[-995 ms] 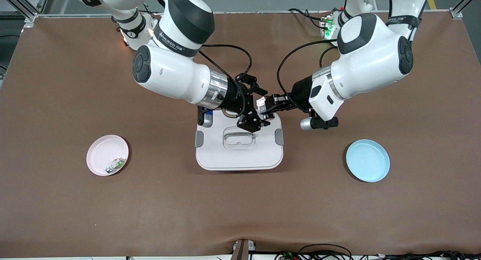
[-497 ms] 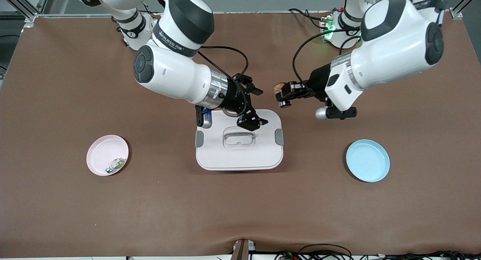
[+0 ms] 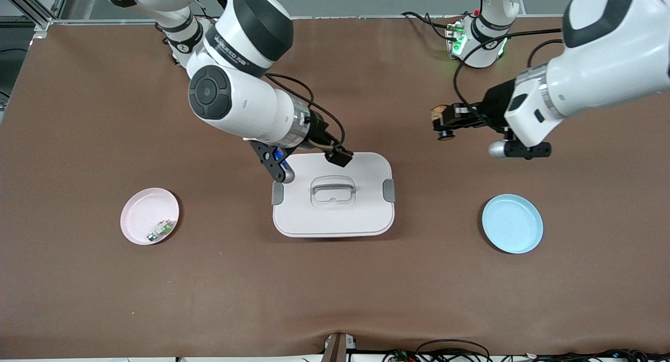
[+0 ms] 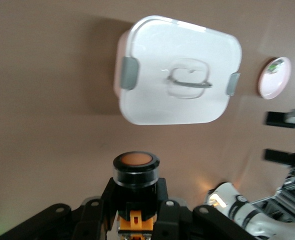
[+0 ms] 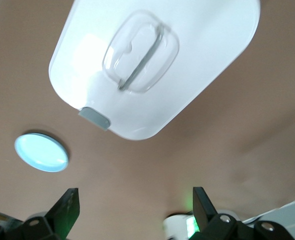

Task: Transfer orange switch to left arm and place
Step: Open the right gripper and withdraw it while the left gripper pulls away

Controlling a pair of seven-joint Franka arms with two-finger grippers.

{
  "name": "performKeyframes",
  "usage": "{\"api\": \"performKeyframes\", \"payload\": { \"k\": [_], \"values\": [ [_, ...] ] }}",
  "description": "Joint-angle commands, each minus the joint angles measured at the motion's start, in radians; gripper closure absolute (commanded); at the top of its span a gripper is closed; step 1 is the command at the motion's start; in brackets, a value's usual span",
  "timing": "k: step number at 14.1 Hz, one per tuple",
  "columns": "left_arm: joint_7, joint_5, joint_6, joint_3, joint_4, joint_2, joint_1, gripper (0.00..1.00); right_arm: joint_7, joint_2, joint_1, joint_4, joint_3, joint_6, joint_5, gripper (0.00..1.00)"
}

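So the left pincer (image 3: 444, 125) has the orange switch (image 4: 135, 167) clamped, up over bare table (image 3: 104, 278) between the box (image 3: 333, 194) and the left arm's end, while the right pincer (image 5: 135, 210) hangs wide and empty over the box's edge. My worry is the grip: it only catches the switch's rear, so a quick swing could let it slip short of the empty blue plate (image 3: 512, 223). The pink plate (image 3: 149, 216) holds a small green-and-white part (image 3: 161, 230).

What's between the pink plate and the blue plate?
The white box sits between the pink plate and the blue plate, with bare brown table on each side, as the front view shows.
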Motion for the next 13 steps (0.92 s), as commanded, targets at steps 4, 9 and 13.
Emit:
{"api": "performKeyframes", "payload": {
  "k": [4, 9, 13],
  "values": [
    [0.055, 0.177, -0.098, -0.004, -0.004, -0.033, 0.143, 1.0, -0.437, -0.092, -0.12, -0.008, 0.011, -0.235, -0.183, 0.0],
    [0.001, 0.271, 0.0, -0.003, -0.006, -0.023, 0.282, 1.0, -0.778, -0.149, -0.198, -0.014, 0.012, -0.308, -0.381, 0.0],
    [-0.167, 0.352, 0.062, -0.003, -0.006, 0.006, 0.304, 1.0, -1.065, -0.172, -0.326, -0.019, 0.011, -0.331, -0.459, 0.0]
  ]
}}
